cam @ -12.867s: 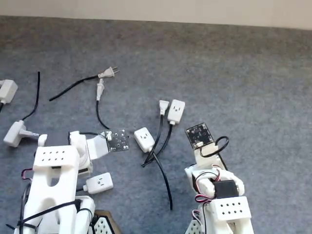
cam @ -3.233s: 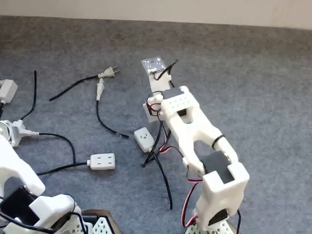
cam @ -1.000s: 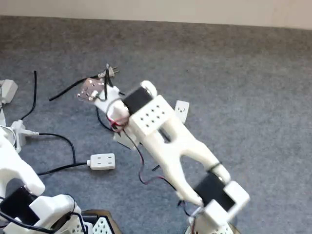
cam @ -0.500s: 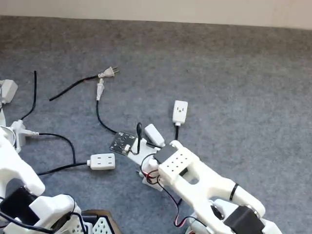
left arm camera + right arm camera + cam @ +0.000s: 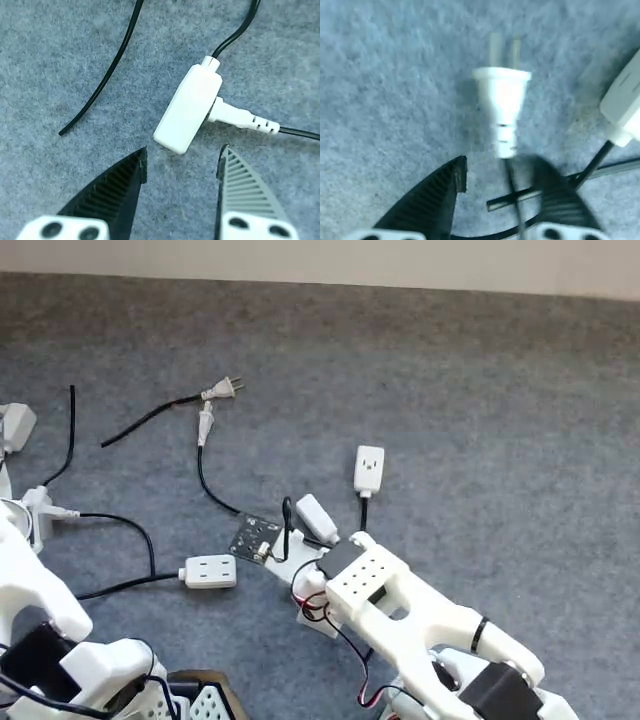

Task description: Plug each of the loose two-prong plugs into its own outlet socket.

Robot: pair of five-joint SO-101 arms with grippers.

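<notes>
White plug [image 5: 501,97] lies between the spread, empty right fingers [image 5: 437,195], cord [image 5: 511,165] partly hidden; left fingers [image 5: 120,187] gape empty too.

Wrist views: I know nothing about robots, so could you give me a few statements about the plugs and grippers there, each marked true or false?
1. The white rectangular outlet block has a white moulded plug joined to its side. True.
2. The left gripper is clamped on that block. False: it is open, and the block lies untouched on the grey carpet.
3. The white two-prong plug has bare prongs, in no socket. True.
4. The right gripper is shut on that plug. False: it is open, with the plug lying ahead of it.
</notes>
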